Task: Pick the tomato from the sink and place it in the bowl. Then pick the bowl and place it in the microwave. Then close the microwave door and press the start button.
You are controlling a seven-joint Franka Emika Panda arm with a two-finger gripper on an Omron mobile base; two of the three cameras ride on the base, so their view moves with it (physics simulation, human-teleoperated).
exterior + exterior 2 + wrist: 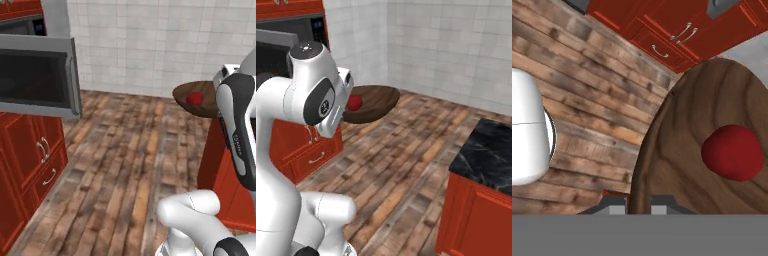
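Fingers: the two dark fingers rise at the near edge of the hand view, one on each side of the bowl's rim, closed onto it.
Bowl: one dark brown wood-grain bowl, held by its rim and carried in the air above the wooden floor; in the left base view the bowl sticks out beyond the arm's forearm, and in the right base view the bowl does the same.
Tomato: one red tomato, lying inside the bowl just ahead of the fingers and off to one side; also seen in the bowl in the left base view and the right base view.
Microwave: one microwave, set among red cabinets, well apart from the fingers.
Microwave door: one grey-framed door with a dark window, swung open and jutting into the room.
Worktop: one black marbled worktop on a red cabinet, well apart from the bowl.
Drawer handles: three silver handles on the red cabinet fronts, beyond the bowl in the hand view.
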